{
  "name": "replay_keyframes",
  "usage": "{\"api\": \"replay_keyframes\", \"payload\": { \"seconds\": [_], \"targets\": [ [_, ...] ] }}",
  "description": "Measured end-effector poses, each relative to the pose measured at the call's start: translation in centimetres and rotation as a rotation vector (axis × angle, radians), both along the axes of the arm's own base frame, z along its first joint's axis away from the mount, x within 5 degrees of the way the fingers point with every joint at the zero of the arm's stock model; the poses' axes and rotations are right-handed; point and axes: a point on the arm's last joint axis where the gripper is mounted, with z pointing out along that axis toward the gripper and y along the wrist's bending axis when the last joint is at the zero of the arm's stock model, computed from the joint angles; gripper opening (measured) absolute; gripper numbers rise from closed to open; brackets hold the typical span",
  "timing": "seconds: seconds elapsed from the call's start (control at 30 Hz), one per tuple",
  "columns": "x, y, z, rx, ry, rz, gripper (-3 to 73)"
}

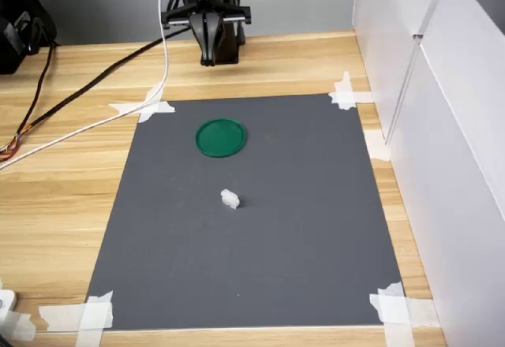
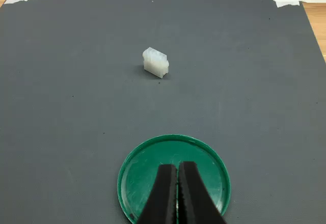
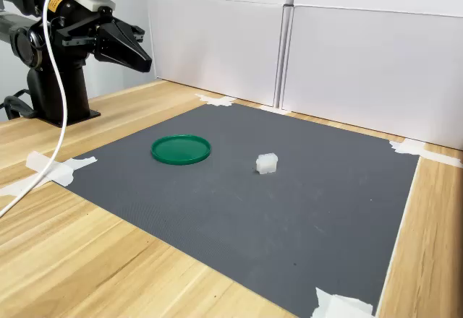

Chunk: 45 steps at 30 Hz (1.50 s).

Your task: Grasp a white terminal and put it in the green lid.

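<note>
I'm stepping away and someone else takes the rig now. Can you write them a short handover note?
Gripper: shut and empty, raised near the arm's base, off the mat.
White terminal: lying on the grey mat, apart from the green lid, on the side away from the arm.
Green lid: on the mat, empty.
Done: nothing yet.
Left: open, reach past the lid, grasp the terminal, place it in the lid.

A lab test bench: taped grey mat (image 1: pixel 252 229), white partition panels (image 3: pixel 362 58), loose cables (image 1: pixel 95 87).
</note>
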Motion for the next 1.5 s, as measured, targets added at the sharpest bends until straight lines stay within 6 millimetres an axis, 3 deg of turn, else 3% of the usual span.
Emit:
{"api": "replay_keyframes", "payload": {
  "seconds": [1.3, 1.5],
  "targets": [
    [0.0, 0.0, 0.1, -0.001, 0.007, 0.003, -2.1],
    [0.4, 0.2, 1.9, -0.003, 0.093, 0.028, -2.1]
  ]
}}
